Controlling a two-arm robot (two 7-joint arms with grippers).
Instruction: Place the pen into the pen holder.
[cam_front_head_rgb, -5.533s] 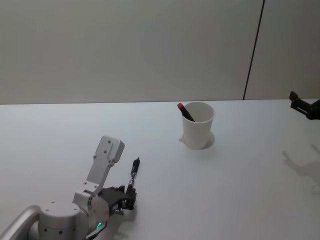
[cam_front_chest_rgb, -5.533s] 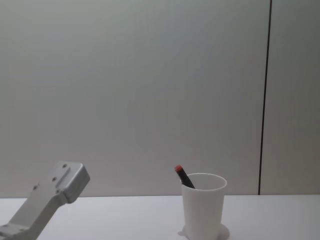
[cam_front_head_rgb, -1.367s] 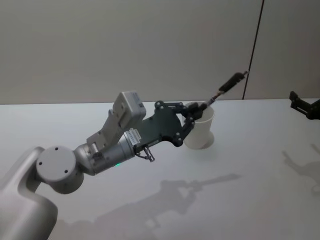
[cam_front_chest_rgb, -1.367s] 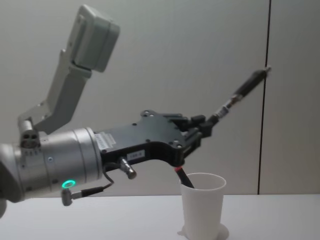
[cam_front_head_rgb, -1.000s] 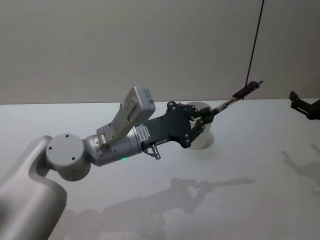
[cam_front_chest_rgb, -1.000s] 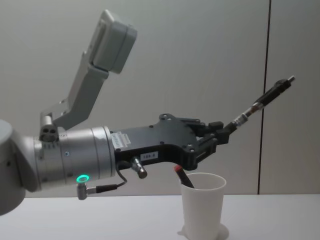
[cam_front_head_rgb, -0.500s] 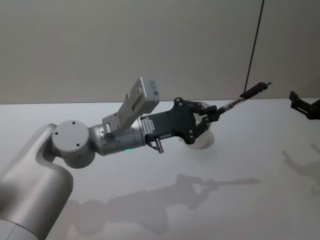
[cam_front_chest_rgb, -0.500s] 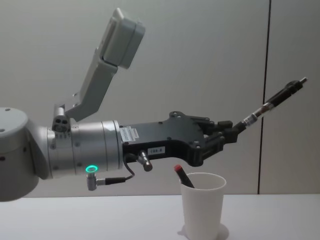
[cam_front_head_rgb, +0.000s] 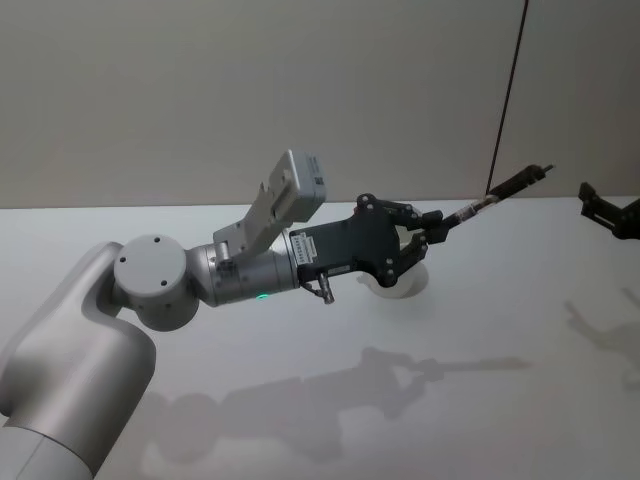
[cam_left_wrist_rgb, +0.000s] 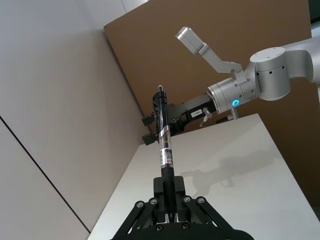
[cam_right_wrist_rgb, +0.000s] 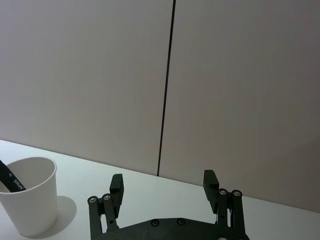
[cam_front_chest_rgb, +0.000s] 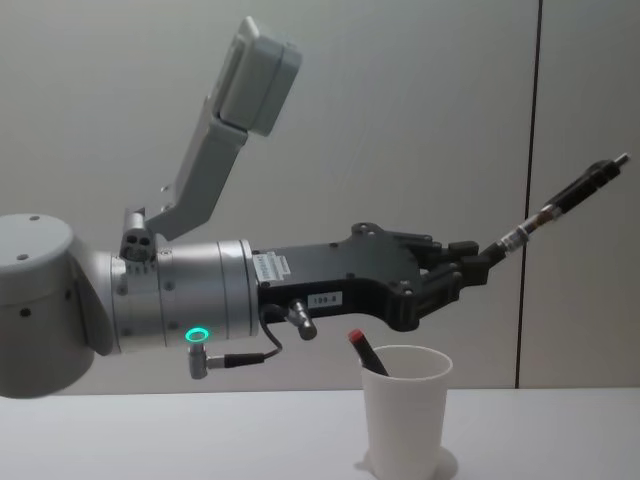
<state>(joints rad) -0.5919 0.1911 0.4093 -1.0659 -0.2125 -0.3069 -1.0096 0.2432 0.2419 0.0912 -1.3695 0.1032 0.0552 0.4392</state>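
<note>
- Pen holder (cam_front_chest_rgb: 404, 410) contains one red-capped pen (cam_front_chest_rgb: 366, 354), leaning.
- Your left hand (cam_front_chest_rgb: 470, 262), above it, clamps the pen (cam_front_chest_rgb: 560, 208), tilted upward.
- Your right hand (cam_right_wrist_rgb: 163, 184) stands wide.
- White counter (cam_front_head_rgb: 500, 330), grey wall (cam_front_head_rgb: 250, 90).

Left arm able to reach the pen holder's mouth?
Probably yes: left gripper hovers just above the pen holder, nothing between; a red-capped pen takes one side. The held pen points up, needs tilting.
</note>
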